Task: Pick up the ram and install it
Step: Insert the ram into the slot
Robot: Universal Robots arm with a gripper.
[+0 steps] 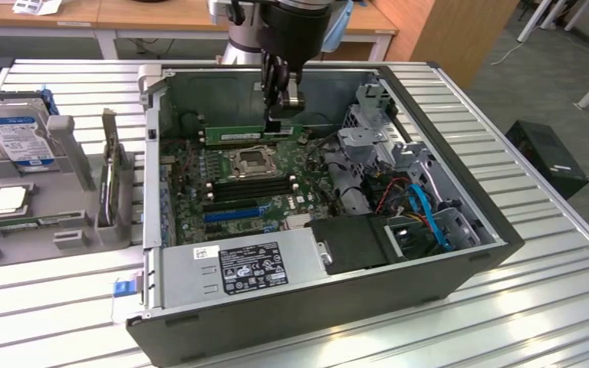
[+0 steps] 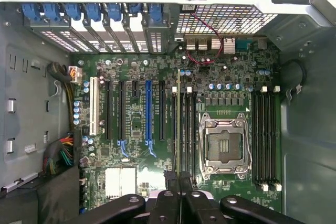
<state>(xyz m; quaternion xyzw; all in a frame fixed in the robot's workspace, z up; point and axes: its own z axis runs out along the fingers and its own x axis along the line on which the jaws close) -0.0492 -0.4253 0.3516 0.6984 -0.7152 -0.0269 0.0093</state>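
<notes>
Holding the ram (image 1: 235, 136) clenched in the gripper (image 2: 180, 184) over memory slots (image 2: 188, 124) just beside the CPU socket (image 2: 223, 145); working on insertion, calling for exact slot alignment.

The table (image 1: 540, 307) is ribbed, shiny metal; the computer case (image 1: 274, 330) looks dull grey metal; the ram (image 1: 238, 136) smooth green board; the gripper (image 1: 279, 125) matt black.

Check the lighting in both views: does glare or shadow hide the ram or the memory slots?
Exterior view: strong glare on the ribs of the slatted table; the case interior is dimmer, yet the ram in the gripper is well lit. Wrist view: the case's rim is washed out white, the motherboard evenly lit, the memory slots plain, the side walls shaded.
</notes>
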